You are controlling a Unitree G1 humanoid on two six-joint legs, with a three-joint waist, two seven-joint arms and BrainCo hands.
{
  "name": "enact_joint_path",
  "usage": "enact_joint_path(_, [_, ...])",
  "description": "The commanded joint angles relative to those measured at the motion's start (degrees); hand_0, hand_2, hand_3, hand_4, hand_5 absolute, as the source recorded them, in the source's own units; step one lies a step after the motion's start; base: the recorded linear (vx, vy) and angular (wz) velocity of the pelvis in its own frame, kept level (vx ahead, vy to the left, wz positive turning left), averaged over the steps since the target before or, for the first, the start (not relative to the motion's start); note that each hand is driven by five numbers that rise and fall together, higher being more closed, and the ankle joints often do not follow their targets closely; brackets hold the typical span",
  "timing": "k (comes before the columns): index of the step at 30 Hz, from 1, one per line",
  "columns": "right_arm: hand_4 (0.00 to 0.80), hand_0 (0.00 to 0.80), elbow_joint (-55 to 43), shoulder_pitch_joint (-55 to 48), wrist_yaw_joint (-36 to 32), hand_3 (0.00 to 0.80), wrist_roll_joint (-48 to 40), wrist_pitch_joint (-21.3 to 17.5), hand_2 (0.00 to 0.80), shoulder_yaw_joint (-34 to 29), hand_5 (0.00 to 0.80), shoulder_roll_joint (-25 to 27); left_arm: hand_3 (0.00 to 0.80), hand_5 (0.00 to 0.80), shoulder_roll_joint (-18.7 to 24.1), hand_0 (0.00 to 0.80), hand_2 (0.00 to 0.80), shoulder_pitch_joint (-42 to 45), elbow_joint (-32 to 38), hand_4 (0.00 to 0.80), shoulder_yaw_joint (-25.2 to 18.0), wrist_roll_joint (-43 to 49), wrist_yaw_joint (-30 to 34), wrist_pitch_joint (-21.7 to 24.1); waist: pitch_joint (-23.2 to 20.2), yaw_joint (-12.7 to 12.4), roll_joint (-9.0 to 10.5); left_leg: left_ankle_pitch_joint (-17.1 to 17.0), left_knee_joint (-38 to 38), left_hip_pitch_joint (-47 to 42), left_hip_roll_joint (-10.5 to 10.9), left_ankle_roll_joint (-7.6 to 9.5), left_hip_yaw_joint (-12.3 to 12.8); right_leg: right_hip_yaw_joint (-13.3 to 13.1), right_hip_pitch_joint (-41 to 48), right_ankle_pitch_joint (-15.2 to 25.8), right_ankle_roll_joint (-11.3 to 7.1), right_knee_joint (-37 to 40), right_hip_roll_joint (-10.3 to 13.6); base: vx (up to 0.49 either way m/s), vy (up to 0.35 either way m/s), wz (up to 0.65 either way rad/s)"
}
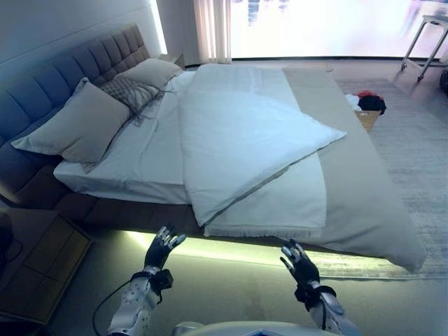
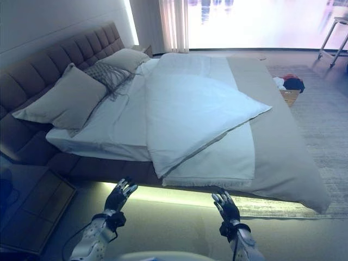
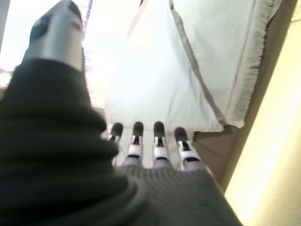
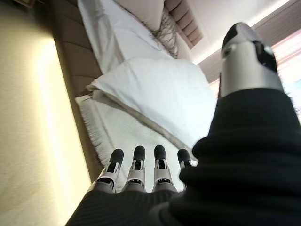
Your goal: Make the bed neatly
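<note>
Looking soft and light, the white folded-back duvet [image 1: 245, 143] should drape and slide under a pull rather than hold any shape, so my read is that a pinch at its pointed lower corner near the bed's near side edge, or along the flap's loose edge, gives the best purchase. It lies across the middle of the bed, turned over on itself into a big triangular flap whose tip points toward the foot end. Under it a white fringed blanket [image 1: 280, 206] reaches the near edge, and a long beige bedspread [image 1: 364, 189] hangs over the foot-end corner toward the floor. Up at the head end, a large beige pillow [image 1: 77, 126], a grey patterned cushion [image 1: 129, 91] and another beige pillow [image 1: 154, 70] lean on the grey tufted headboard [image 1: 63, 70]. Both sit short of the near edge, touching nothing: left robot hand [image 1: 162, 246] with fingers spread and straight, right robot hand [image 1: 297, 260] likewise splayed and empty. A small basket of clothes [image 1: 367, 108] stands on the floor beyond the bed.
</note>
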State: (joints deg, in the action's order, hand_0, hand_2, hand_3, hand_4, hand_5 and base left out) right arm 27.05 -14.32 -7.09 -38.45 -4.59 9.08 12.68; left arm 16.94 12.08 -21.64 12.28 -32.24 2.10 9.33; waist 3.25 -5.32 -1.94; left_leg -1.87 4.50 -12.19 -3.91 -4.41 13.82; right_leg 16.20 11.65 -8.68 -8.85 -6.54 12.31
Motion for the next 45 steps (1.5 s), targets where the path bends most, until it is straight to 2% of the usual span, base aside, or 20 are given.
enact_joint_path(1, [0.000, 0.000, -4.95, 2.09, -1.64, 0.000, -2.59, -0.72, 0.000, -1.90, 0.000, -1.47, 0.000, 0.000, 1.48, 0.000, 0.000, -2.59, 3.03, 0.000, -3.32, 0.51, -0.10, 1.44, 2.33, 0.61, 3.68, 3.04, -5.21, 2.46, 0.61, 2.14, -2.29, 4.14, -1.28, 13.34, 0.16, 8.82, -0.32, 0.000, 0.000, 0.00])
enact_joint_path(4, [0.000, 0.000, -5.24, 2.17, -2.04, 0.000, -3.74, -0.83, 0.000, -2.12, 0.000, -1.81, 0.000, 0.000, 1.59, 0.000, 0.000, -2.35, 3.76, 0.000, -4.07, -0.25, -0.03, 1.38, 2.56, 0.53, 3.46, 3.24, -5.46, 2.56, 0.64, 2.22, -2.36, 3.92, -1.40, 13.32, 0.29, 8.98, -0.47, 0.000, 0.000, 0.00])
enact_joint_path(8, [0.000, 0.000, -6.05, 2.27, -0.79, 0.000, -0.92, -0.44, 0.000, -1.86, 0.000, -1.50, 0.000, 0.000, 1.61, 0.000, 0.000, -1.70, 5.32, 0.000, -4.18, 0.16, -0.07, 0.51, 2.98, 0.33, 3.65, 4.64, -8.74, 3.61, 0.98, 2.29, -2.04, 3.88, -1.81, 13.17, 0.56, 8.80, -0.17, -0.005, -0.009, 0.00])
enact_joint_path(15, [0.000, 0.000, -7.02, 2.82, 0.33, 0.000, -4.32, 1.48, 0.000, -0.79, 0.000, -0.03, 0.000, 0.000, 0.42, 0.000, 0.000, -1.01, 5.17, 0.000, -3.58, -0.89, -0.51, 1.21, 4.29, -1.47, 4.41, 7.41, -17.47, 8.22, 2.81, 2.47, -5.59, 2.51, -2.41, 13.24, 1.84, 8.36, -0.03, -0.006, -0.015, -0.10])
enact_joint_path(18, [0.000, 0.000, -7.55, 2.41, 1.35, 0.000, -4.71, 2.08, 0.000, -0.78, 0.000, -0.16, 0.000, 0.000, -0.01, 0.000, 0.000, -0.62, 4.67, 0.000, -3.65, -0.67, 0.06, 1.44, 3.99, -1.67, 4.21, 7.03, -16.64, 8.09, 3.02, 2.61, -5.59, 2.45, -2.21, 13.36, 1.80, 8.67, -0.07, 0.027, 0.072, -0.11])
enact_joint_path(21, [0.000, 0.000, -7.72, 1.74, 3.95, 0.000, -3.00, 1.33, 0.000, -0.48, 0.000, -0.49, 0.000, 0.000, -0.31, 0.000, 0.000, -0.82, 4.75, 0.000, -2.85, 0.09, -0.45, 1.42, 3.13, -1.20, 3.71, 5.54, -12.80, 6.51, 2.34, 2.71, -4.36, 3.03, -1.92, 13.16, 1.52, 8.61, -0.08, 0.043, 0.121, 0.06])
enact_joint_path(24, [0.000, 0.000, -6.87, 2.15, 4.63, 0.000, -2.87, 0.27, 0.000, -0.79, 0.000, -1.02, 0.000, 0.000, -0.12, 0.000, 0.000, -1.64, 4.73, 0.000, -2.63, -0.07, -2.18, 0.52, 2.74, -1.18, 3.34, 4.55, -9.42, 5.07, 2.26, 2.88, -4.68, 3.24, -1.90, 12.76, 1.01, 7.98, 0.25, 0.040, 0.100, 0.08])
enact_joint_path(31, [0.000, 0.000, -5.76, 4.17, 8.19, 0.000, -5.38, -0.48, 0.000, -0.83, 0.000, -2.05, 0.000, 0.000, 0.35, 0.000, 0.000, -3.95, 1.31, 0.000, -3.24, -1.15, -2.04, -0.25, 2.70, -1.86, 2.93, 4.95, -8.63, 4.56, 3.75, 4.01, -6.07, 3.63, -3.48, 12.52, -0.23, 5.20, 2.60, 0.012, 0.117, 0.08])
enact_joint_path(35, [0.000, 0.000, -3.83, 5.45, 9.08, 0.000, -5.58, -1.03, 0.000, -0.94, 0.000, -2.47, 0.000, 0.000, 0.01, 0.000, 0.000, -5.83, 0.14, 0.000, -3.05, -1.87, -2.42, -0.43, 2.60, -1.72, 2.77, 6.16, -10.69, 5.81, 5.11, 5.61, -6.28, 1.88, -6.47, 13.16, -0.33, 0.34, 5.01, -0.017, 0.134, 0.05])
enact_joint_path(38, [0.000, 0.000, -1.81, 6.98, 10.13, 0.000, -6.99, -2.51, 0.000, -0.59, 0.000, -2.91, 0.000, 0.000, 0.09, 0.000, 0.000, -8.95, -0.52, 0.000, -1.82, -2.02, -3.77, -1.29, 3.00, -1.41, 2.77, 6.83, -11.05, 6.31, 7.06, 7.73, -7.63, -0.35, -10.77, 16.06, -0.40, -7.29, 7.69, -0.018, 0.155, 0.09])
enact_joint_path(40, [0.000, 0.000, -0.96, 7.69, 10.59, 0.000, -7.29, -3.42, 0.000, -0.31, 0.000, -3.14, 0.000, 0.000, -0.10, 0.000, 0.000, -10.42, -1.64, 0.000, -0.96, -1.49, -4.02, -1.10, 3.10, -1.36, 2.38, 6.71, -11.04, 6.55, 7.97, 8.59, -8.40, -1.65, -12.33, 16.50, -0.12, -11.99, 8.81, 0.016, 0.204, 0.13])
enact_joint_path(41, [0.000, 0.000, -0.64, 7.87, 11.07, 0.000, -7.22, -3.98, 0.000, -0.12, 0.000, -3.29, 0.000, 0.000, -0.29, 0.000, 0.000, -11.26, -2.57, 0.000, -0.21, -0.83, -3.98, -0.82, 3.24, -1.20, 1.83, 6.74, -11.29, 6.65, 8.84, 9.22, -9.02, -2.96, -13.72, 16.38, 0.25, -17.37, 9.49, 0.030, 0.266, 0.18])
enact_joint_path(44, [0.000, 0.000, -0.91, 7.51, 11.54, 0.000, -8.39, -4.34, 0.000, -0.39, 0.000, -2.66, 0.000, 0.000, 0.01, 0.000, 0.000, -11.75, -3.78, 0.000, 0.56, -0.64, -4.12, -1.23, 3.51, -0.39, 0.34, 7.31, -11.77, 6.39, 10.29, 10.72, -9.13, -5.23, -19.02, 17.46, 1.45, -29.36, 9.65, 0.055, 0.252, 0.17])
enact_joint_path(45, [0.000, 0.000, -0.96, 7.33, 11.24, 0.000, -8.63, -4.24, 0.000, -0.44, 0.000, -2.50, 0.000, 0.000, 0.16, 0.000, 0.000, -11.74, -3.96, 0.000, 0.43, -0.68, -4.06, -1.35, 3.54, -0.26, 0.37, 7.43, -11.62, 6.10, 10.59, 10.83, -9.12, -5.12, -19.72, 17.75, 1.44, -29.53, 9.54, 0.140, 0.138, 0.08])
